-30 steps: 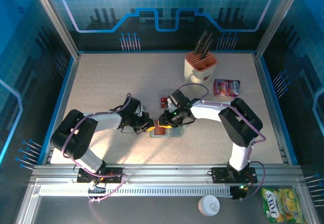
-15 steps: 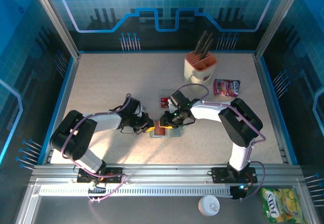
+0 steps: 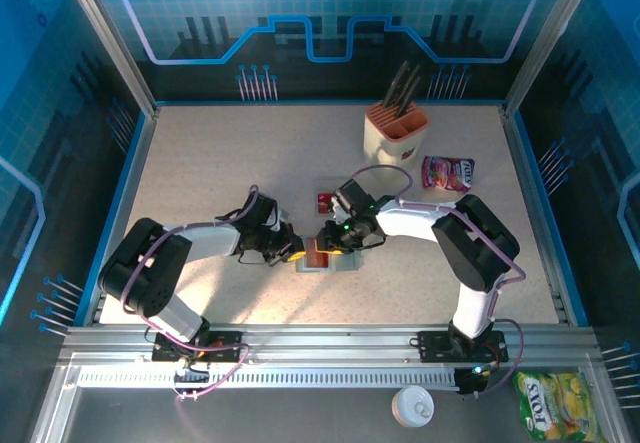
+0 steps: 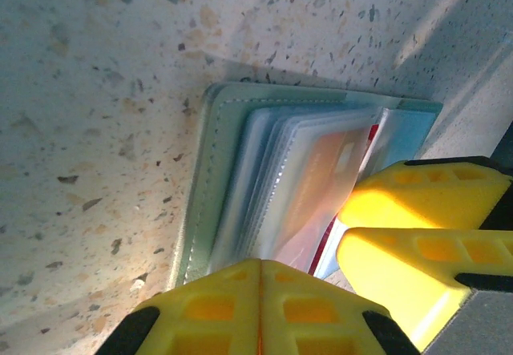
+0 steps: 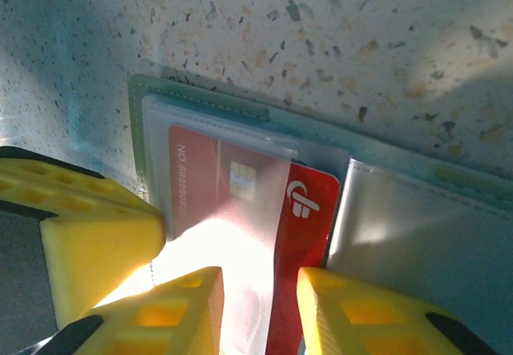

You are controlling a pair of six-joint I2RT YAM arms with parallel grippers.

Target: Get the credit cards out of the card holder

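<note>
The card holder (image 3: 327,260) lies open and flat on the table (image 3: 200,163), near the middle, between the two arms. The left gripper (image 4: 260,279) is closed with nothing between its fingers. Its tips rest at the holder's left edge, judged to be pinning it down. The right gripper (image 5: 258,299) has its fingers partly apart, set at the exposed end of a red card (image 5: 311,203); whether they actually pinch that card cannot be told. This card sits part-way out of its clear sleeve (image 5: 210,135): one end shows bare, while the chip end lies under plastic. A small red piece (image 3: 326,201) lies on the table just beyond the holder and apart from it. It is judged to be a card already removed, though it is too small to confirm. Further sleeves are stacked in the holder, as the left wrist view shows; their contents cannot be made out. Assessment: task under way, early to middle stage. One card is possibly out, one is partly extracted, and the remainder is unknown. Outstanding: draw the red card clear, set it down, check the other sleeves.
</note>
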